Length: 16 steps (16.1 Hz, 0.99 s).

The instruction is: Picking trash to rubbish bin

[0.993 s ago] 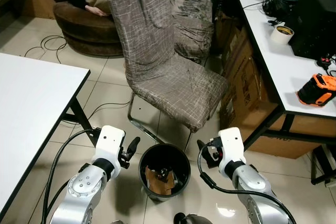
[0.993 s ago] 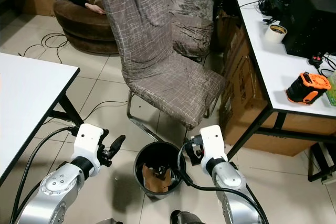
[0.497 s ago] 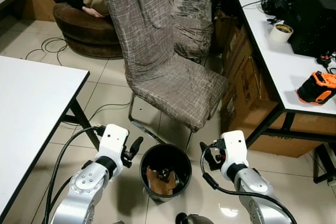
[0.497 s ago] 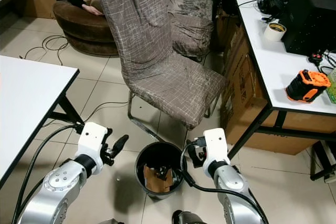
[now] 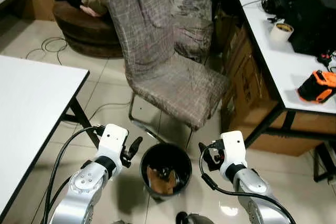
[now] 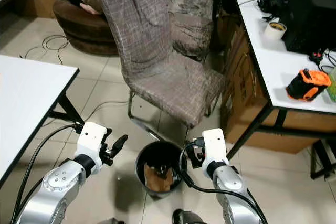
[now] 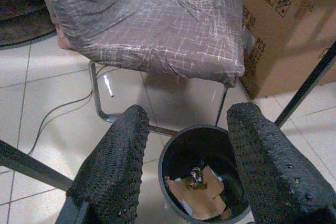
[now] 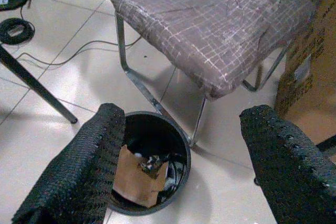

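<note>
A round black rubbish bin (image 5: 165, 170) stands upright on the tiled floor (image 5: 110, 85), its mouth facing straight up, just in front of the chrome legs of a grey fabric-covered chair (image 5: 157, 51). Inside it a piece of brown cardboard (image 7: 197, 200) leans against the wall nearest the robot, with some small crumpled scraps (image 7: 196, 175) on top; no print can be made out on any of it.

The left gripper (image 5: 135, 145) hangs just beside the bin's left rim, its two black fingers (image 7: 113, 169) spread apart and holding nothing. The right gripper (image 5: 205, 153) hangs just beside the bin's right rim, its fingers (image 8: 79, 171) likewise wide apart and empty.

Brown cardboard boxes (image 7: 273, 19) stand on the floor under the right-hand bench (image 5: 273, 61); they carry black handling symbols and lines of print too small and blurred to read. Along that bench lie a roll of tape (image 5: 282, 31), a black box (image 5: 315, 17) with cables, and an orange and black tool (image 5: 317, 86) near its front edge. A corner of a white bench (image 5: 31, 114) lies at the robot's left. Beyond the chair is a round brown seat (image 5: 84, 22), with black cable (image 5: 44, 45) loose on the floor near it.
</note>
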Tool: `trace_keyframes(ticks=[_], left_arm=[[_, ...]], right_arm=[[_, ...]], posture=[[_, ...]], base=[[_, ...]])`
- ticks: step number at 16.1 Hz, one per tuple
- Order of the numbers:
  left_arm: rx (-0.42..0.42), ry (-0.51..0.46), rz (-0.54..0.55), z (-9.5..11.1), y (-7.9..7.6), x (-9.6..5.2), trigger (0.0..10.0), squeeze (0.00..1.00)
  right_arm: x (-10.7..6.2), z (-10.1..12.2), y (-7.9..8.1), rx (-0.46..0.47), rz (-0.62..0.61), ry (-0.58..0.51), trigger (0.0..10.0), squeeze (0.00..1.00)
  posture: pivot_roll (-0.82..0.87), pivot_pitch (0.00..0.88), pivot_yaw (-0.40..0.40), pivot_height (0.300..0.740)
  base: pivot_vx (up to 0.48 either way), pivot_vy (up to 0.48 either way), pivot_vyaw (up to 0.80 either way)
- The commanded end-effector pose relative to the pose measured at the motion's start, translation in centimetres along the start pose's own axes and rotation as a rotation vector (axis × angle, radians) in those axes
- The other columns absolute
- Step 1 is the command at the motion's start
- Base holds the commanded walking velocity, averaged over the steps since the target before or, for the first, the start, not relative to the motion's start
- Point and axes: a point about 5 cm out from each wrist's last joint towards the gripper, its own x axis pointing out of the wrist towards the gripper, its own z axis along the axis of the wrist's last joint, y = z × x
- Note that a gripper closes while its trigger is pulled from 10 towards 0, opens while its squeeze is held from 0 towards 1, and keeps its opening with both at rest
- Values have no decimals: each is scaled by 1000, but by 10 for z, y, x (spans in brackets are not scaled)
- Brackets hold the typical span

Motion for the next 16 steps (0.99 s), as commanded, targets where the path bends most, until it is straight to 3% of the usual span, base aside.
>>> trace_keyframes(ticks=[1, 16], left_arm=[[6, 7, -12, -2, -1, 0, 10000, 0], [25, -2, -25, 1, -2, 3, 10000, 0]], right_arm=[[-1, -1, -2, -1, -6, 15, 10000, 0], [1, 1, -4, -6, -3, 8, 10000, 0]], posture=[[-56, 92, -48, 740], [-59, 85, -43, 740]], base=[[-289, 0, 0], [-290, 0, 0]])
